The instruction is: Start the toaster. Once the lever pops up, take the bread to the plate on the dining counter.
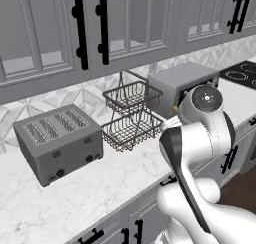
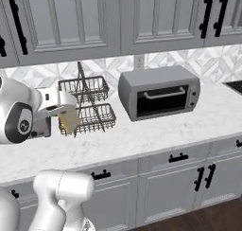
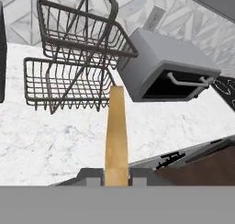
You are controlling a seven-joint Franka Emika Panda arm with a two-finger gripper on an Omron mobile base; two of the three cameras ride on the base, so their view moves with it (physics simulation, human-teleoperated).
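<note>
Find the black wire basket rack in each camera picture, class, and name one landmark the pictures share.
Left base view: wire basket rack sits centre, right of the toaster.
Right base view: left of centre, behind the held bread.
Hand view: upper left.
Shared landmark: the grey toaster oven beside it.

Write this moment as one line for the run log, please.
phase: carrying | gripper: shut on bread | bread: lifted, out of toaster | nearby: wire basket rack | plate: not reached yet
</note>
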